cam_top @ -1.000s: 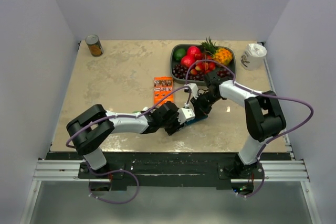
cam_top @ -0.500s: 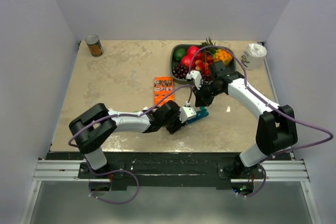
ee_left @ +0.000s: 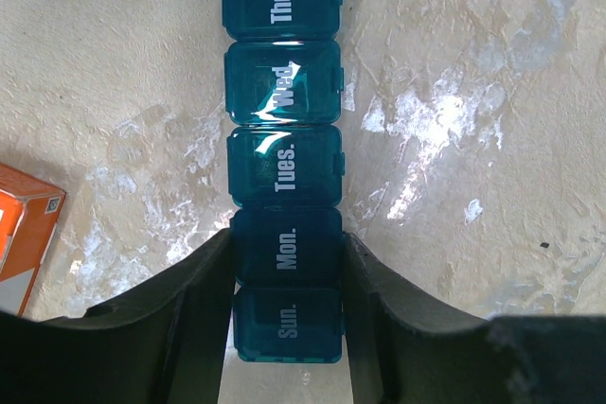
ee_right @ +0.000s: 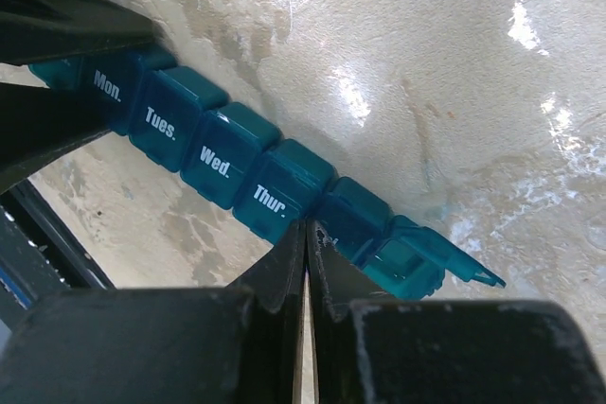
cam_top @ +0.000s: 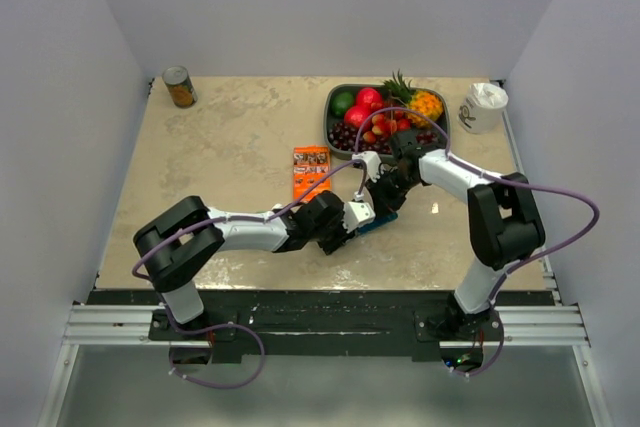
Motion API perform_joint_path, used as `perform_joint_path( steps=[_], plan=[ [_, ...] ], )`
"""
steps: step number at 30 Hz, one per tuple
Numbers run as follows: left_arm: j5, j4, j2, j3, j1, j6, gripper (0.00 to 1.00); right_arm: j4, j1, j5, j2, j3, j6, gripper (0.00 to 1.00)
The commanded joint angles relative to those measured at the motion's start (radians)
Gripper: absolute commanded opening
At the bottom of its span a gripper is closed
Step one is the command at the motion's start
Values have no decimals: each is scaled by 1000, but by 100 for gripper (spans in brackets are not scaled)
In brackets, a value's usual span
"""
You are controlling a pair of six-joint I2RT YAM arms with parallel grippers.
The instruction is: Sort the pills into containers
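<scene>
Beige marbled desk (cam_top: 230,147), teal pill organizer (ee_left: 284,153) lying flat near centre, orange box (cam_top: 311,171) at its 10 o'clock. My left gripper (ee_left: 287,251) pinches the strip across the Mon. cell. My right gripper (ee_right: 305,232) is pressed together, tips at the strip's edge by Thur. Far end lid (ee_right: 454,270) flipped open.

Robot lab booth: bare white walls (cam_top: 330,7), marble-look table (cam_top: 230,137), aluminium rail (cam_top: 100,325).

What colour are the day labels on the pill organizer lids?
White, printed on the slim teal-blue plastic pill-organizer strip; clearest in the left wrist view.
</scene>
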Motion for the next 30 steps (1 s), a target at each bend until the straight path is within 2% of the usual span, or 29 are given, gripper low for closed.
perform_joint_path(
  steps=[1,5,11,14,19,21,26,30],
  plan=[
    [-27,-49,52,7,3,-7,40,-28,-18,15,-41,21,-45,4],
    [-27,-55,55,12,13,-9,40,-70,-29,-12,-152,69,-60,5],
    [-24,-57,60,23,19,-13,40,-59,-28,6,-177,67,-50,5],
    [-23,-58,66,26,19,-15,40,-9,-29,61,-119,18,-34,5],
    [-21,-63,75,32,20,-21,40,25,-28,190,80,-30,-36,4],
    [-16,-61,77,32,20,-22,40,27,-29,195,88,-25,-34,5],
    [-19,-63,85,35,20,-27,40,13,-35,127,36,3,-28,5],
    [-26,-70,78,46,26,-30,43,-33,-58,-6,-67,35,-65,8]
  ],
)
